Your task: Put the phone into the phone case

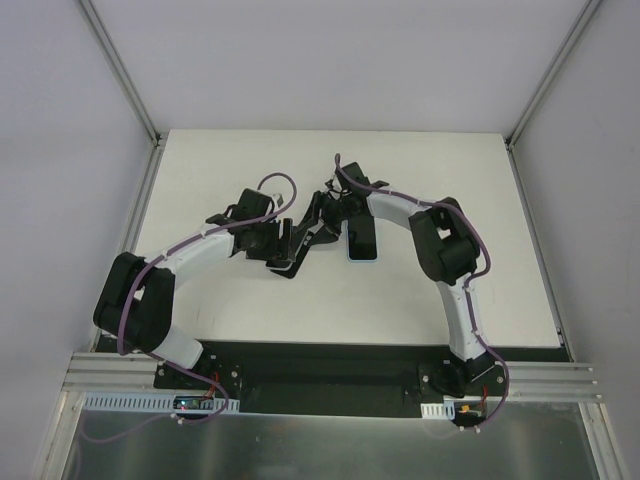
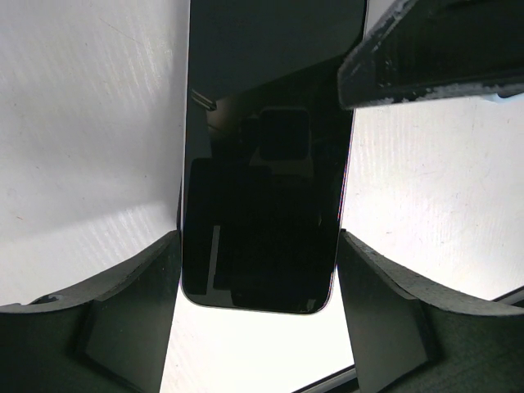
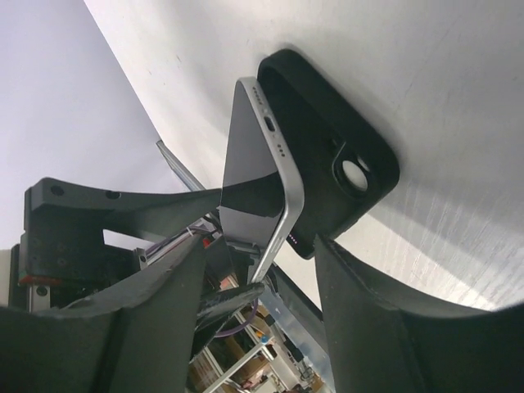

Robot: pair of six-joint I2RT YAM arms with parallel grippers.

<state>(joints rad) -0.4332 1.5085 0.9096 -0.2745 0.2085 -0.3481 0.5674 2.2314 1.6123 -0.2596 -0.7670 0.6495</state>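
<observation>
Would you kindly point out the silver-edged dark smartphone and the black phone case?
Silver-edged dark smartphone (image 3: 250, 147): right wrist view, on its screen.
Black phone case (image 3: 321, 106): right wrist view, on its flat panel.

Left of the blue-rimmed dark slab (image 1: 362, 242) on the white tabletop (image 1: 480, 290), the left claw (image 1: 292, 240) covers the phone (image 1: 284, 264), with the right claw (image 1: 325, 215) close beside.

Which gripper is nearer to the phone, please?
Left. The left gripper has the phone between its fingers, pressed against both long edges. The right gripper hangs open, facing the phone's end and the case, without visibly touching either.
</observation>
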